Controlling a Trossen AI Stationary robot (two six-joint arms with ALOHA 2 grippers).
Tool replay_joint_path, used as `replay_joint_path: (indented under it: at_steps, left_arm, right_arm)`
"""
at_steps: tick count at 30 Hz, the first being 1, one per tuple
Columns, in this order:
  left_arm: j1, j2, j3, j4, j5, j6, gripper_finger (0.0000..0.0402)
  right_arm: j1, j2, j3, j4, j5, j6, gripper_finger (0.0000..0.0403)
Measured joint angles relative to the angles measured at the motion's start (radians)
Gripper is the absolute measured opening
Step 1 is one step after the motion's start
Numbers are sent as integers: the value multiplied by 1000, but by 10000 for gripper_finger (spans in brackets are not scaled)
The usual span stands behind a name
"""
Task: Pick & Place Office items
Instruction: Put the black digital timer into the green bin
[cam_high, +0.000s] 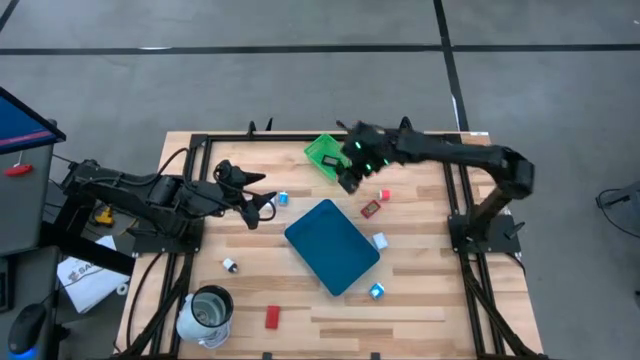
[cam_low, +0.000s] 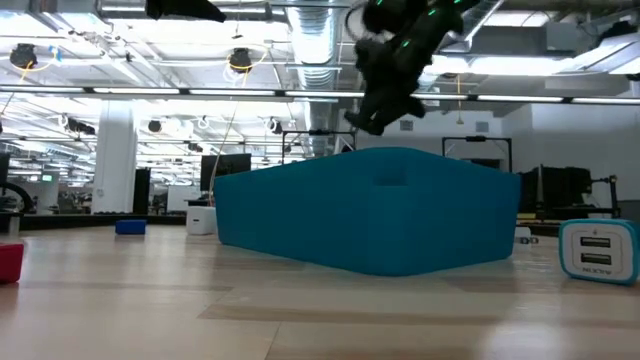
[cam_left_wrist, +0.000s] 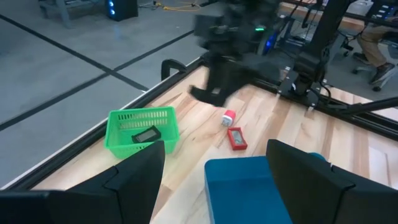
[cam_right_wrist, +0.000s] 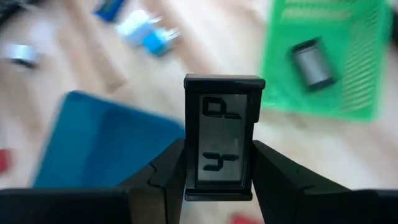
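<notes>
My right pincer (cam_right_wrist: 219, 177) is clamped on a flat black rectangle (cam_right_wrist: 224, 147) with a pale grey face, held upright between my two dark fingers (cam_right_wrist: 163, 175), one pressing each long side. In the high view this pincer (cam_high: 350, 180) hangs above the counter (cam_high: 420, 300) just beside the green mesh basket (cam_high: 322, 152), between it and the teal bin (cam_high: 332, 246); from the low view it is well up in the air, above the bin's far edge. The basket already holds another black rectangle (cam_right_wrist: 309, 63), lying flat on its floor. My left pincer (cam_high: 262, 205) waits over the left part of the counter, its fingers (cam_left_wrist: 134, 171) spread apart with nothing between them, pointing toward the bin. The other office items are scattered on the wood: a red rectangle (cam_high: 370, 209) and a small red-and-white piece (cam_high: 384, 195) lie near each other beside the bin's far corner, a white-and-blue block (cam_high: 379, 241) sits just beside the bin's right edge, another blue block (cam_high: 376, 291) lies near its lower corner, a red rectangle (cam_high: 272, 316) rests toward the front, and a small white piece (cam_high: 229, 265) lies left of the bin. A metal cup (cam_high: 205, 314) stands at the front left corner.
</notes>
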Motion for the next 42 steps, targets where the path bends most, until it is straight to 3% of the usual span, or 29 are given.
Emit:
replay_joint_path:
  at_steps: [9, 17, 30, 42]
  left_arm:
    - [0, 0, 0, 0, -29, -23, 278]
    - [0, 0, 0, 1, -49, -45, 278]
    - [0, 0, 0, 1, -54, -51, 278]
    - [0, 0, 0, 1, -53, -50, 278]
  right_arm:
    - [-187, 350, 399, -197, -59, -173, 143]
    - [-208, 583, 626, -342, -67, -249, 143]
    - [-198, 625, 641, -340, -68, -256, 143]
    - [-199, 625, 641, -347, 34, -265, 143]
